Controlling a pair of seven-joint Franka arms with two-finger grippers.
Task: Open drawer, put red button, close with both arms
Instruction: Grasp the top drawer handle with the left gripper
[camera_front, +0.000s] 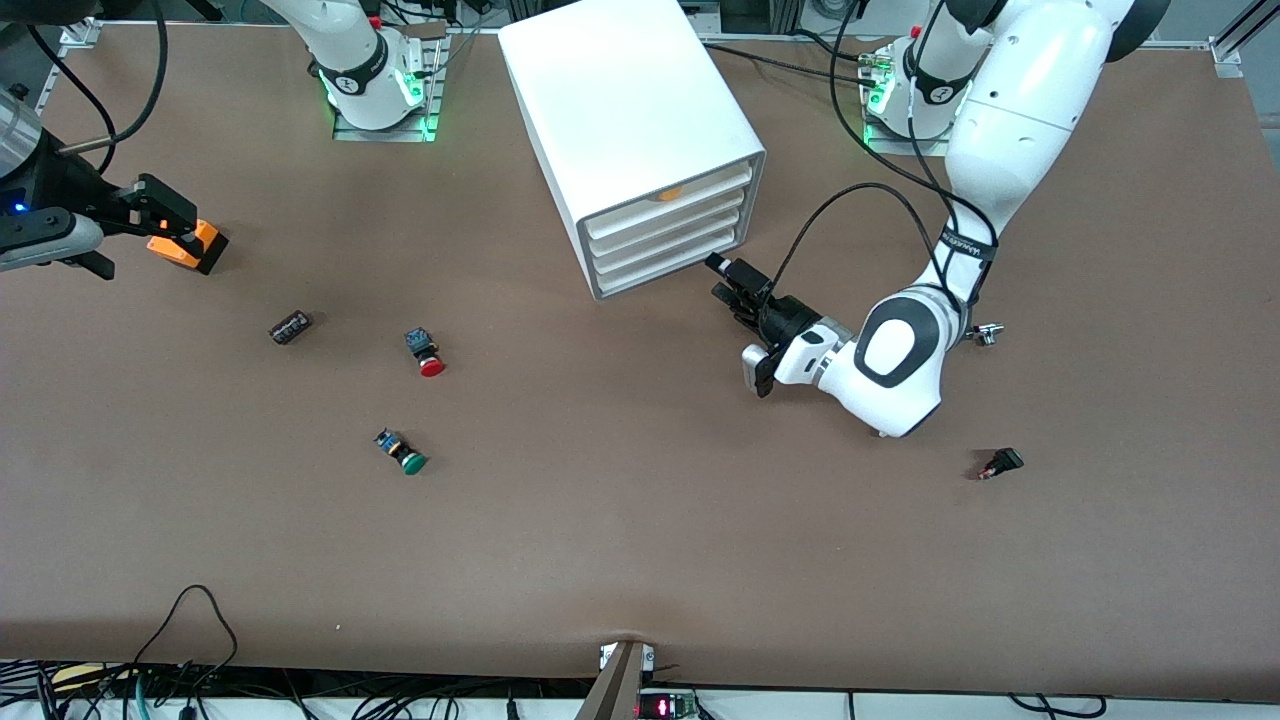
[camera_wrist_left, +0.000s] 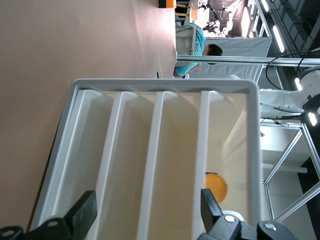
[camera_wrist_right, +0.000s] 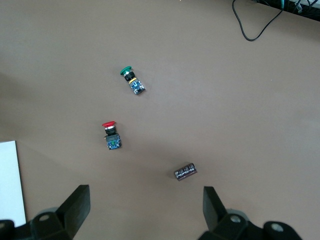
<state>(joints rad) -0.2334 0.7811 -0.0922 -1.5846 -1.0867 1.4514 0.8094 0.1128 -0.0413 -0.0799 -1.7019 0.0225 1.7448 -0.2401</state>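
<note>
White plastic drawer (camera_front: 665, 218) looks light, slick and handleless, best hooked at its front lip by the wide-open, empty left gripper (camera_front: 728, 280); right gripper (camera_wrist_right: 145, 210) waits, open and empty.

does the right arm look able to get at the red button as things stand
Probably yes. The red button lies on bare table with nothing touching it, and the right end effector hangs open above that stretch of table, holding nothing.
</note>
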